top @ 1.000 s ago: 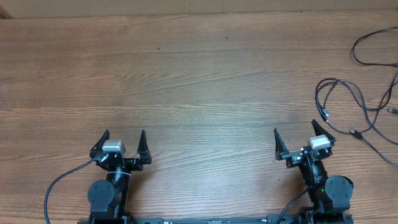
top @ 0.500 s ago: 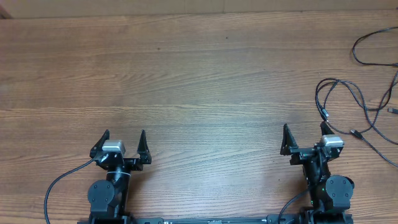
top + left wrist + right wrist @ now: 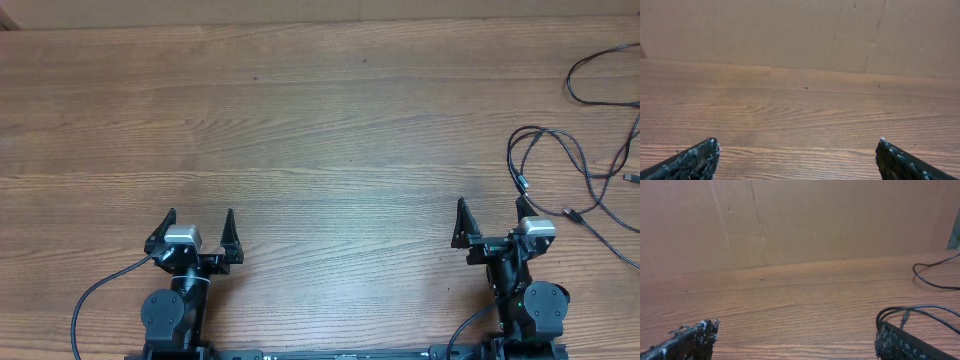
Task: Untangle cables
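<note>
Overhead: left gripper (image 3: 200,213) sits at the near left, fingers spread wide, holding nothing. Right gripper (image 3: 490,205) is at the near right, released and empty too. The cables (image 3: 540,128) lie looped on the counter (image 3: 320,120) at the right edge, near the right gripper. Left wrist: open fingers, only wood between them. Right wrist: fingers apart, cables curling beside the right finger.

Thin black cables (image 3: 580,170) lie loose on the surface (image 3: 320,120), ahead and to the right of the right claw (image 3: 490,205). The nearest cord curls in an open loop just beyond its right finger, ending in a small dark plug (image 3: 521,184). A second loop lies farther off, near the edge.
</note>
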